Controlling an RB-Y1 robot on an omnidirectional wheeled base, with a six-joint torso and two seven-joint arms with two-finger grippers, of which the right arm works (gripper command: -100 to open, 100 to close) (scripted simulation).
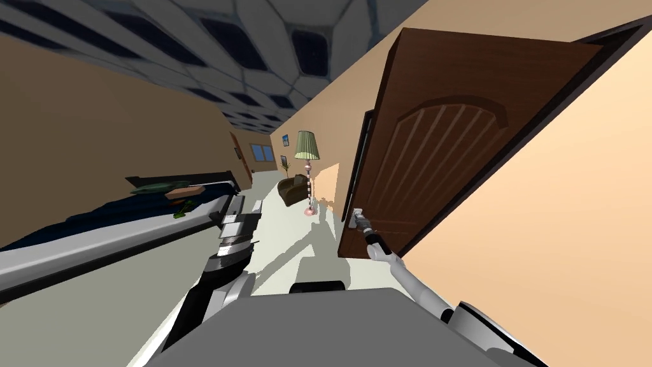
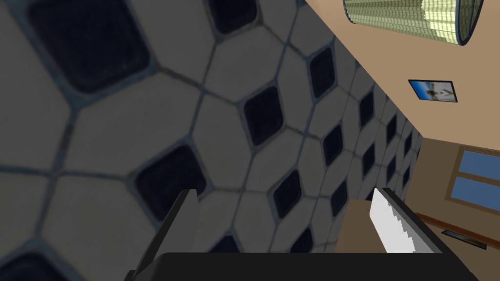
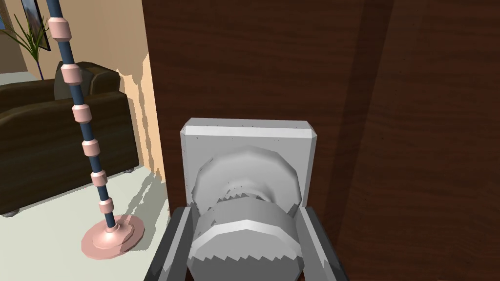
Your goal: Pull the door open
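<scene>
A dark brown wooden door stands partly swung out from its dark frame in the beige wall. Its grey knob sits on a square grey plate near the door's free edge. My right gripper is shut on the knob, a finger pressing each side of it; in the head view the right gripper reaches the knob from below. My left gripper stands open and holds nothing, raised to the left of my chest as seen on the left arm.
A floor lamp with a green shade and pink base stands just past the door's edge, beside a dark brown armchair. A dark bed with a grey frame runs along my left. Pale floor lies between them.
</scene>
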